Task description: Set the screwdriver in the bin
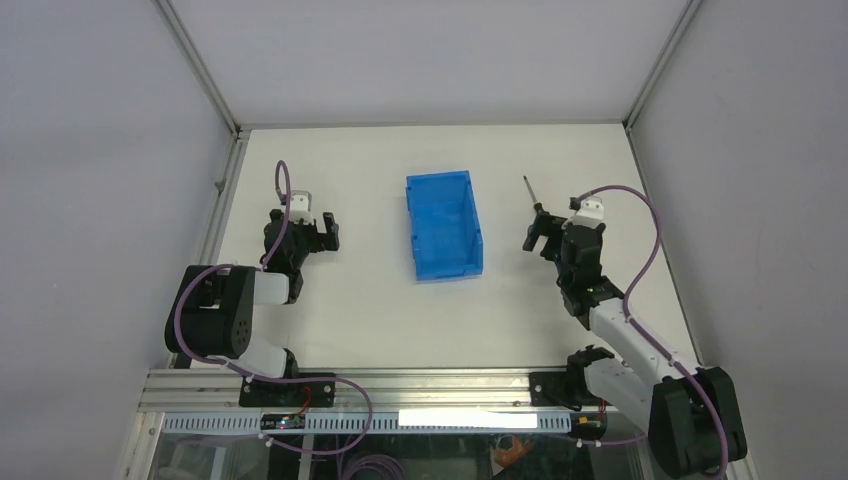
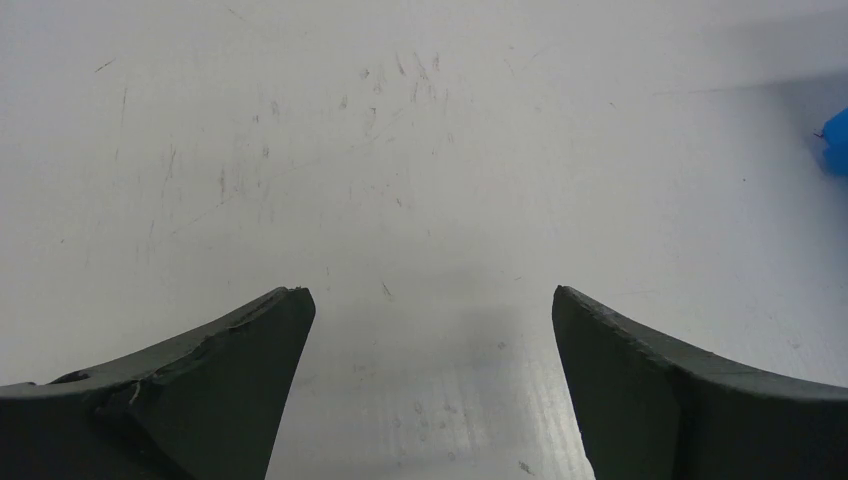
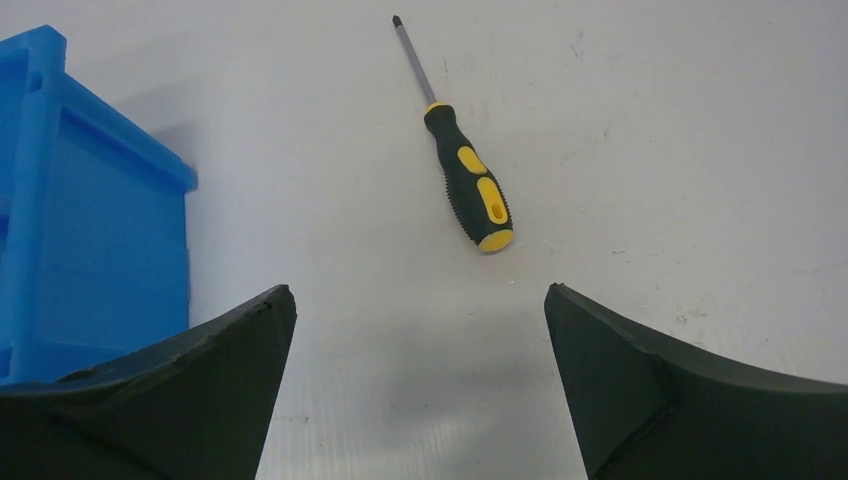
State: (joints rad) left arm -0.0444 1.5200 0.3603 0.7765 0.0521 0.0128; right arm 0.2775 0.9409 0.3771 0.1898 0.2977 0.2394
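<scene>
I see the screwdriver (image 3: 452, 145) lying flat on the white worktop (image 1: 360, 310), right of centre in the top view and apart from the blue bin (image 1: 476, 240) in the middle. In the right wrist view it lies at upper centre, tip pointing up the frame. My right gripper (image 3: 418, 300) sits just below it, jaws spread wide, holding nothing. My left gripper (image 2: 425, 300), left of the bin, is likewise spread and empty.
</scene>
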